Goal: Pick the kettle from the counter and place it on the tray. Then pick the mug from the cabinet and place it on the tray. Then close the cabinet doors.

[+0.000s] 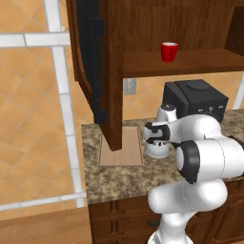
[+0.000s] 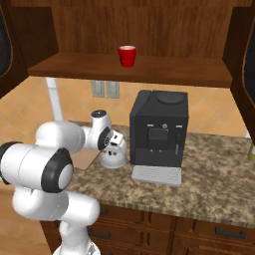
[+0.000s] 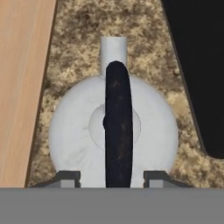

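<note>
The squat silver-grey kettle (image 3: 113, 135) could tip if my spread gripper (image 3: 113, 177) closes off-centre on its black handle (image 3: 118, 127).

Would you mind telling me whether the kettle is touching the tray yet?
Apart. In the hand view a strip of bare counter separates the kettle from the tray.

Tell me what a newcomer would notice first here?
The white arm bent low over the silver kettle on the granite counter, gripper open with its fingertips on either side of the black handle. Next, the bright red mug alone on the open cabinet's shelf, above the black coffee machine. The tan tray lies beside the kettle.
</note>
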Controlling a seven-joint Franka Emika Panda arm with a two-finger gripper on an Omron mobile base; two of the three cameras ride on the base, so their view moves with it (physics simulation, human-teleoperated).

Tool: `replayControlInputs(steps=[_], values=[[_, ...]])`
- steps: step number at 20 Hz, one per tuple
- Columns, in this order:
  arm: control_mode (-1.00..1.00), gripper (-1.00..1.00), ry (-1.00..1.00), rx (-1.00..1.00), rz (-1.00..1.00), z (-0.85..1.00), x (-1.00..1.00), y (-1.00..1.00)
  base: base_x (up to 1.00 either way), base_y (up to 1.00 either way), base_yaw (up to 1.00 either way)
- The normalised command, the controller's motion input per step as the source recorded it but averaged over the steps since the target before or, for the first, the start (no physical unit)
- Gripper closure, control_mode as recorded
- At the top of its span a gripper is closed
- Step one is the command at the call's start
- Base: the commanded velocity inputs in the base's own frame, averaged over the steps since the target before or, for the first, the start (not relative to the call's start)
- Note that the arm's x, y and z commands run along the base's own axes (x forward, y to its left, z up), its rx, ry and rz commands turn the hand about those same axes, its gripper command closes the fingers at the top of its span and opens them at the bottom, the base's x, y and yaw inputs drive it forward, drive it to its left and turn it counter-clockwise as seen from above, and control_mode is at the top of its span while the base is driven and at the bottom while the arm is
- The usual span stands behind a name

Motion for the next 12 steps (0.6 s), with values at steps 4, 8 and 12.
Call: replayControlInputs(steps=[4,8,12], values=[[-1.00,1.00,0.03,0.01,0.00,-0.10,0.40,-0.06,0.00,0.00,0.00],[-1.00,1.00,0.00,0.00,0.00,0.00,0.13,-0.07,0.00,0.00,0.00],[-1.00,1.00,-0.03,0.00,0.00,0.00,-0.29,-0.01,0.00,0.00,0.00]])
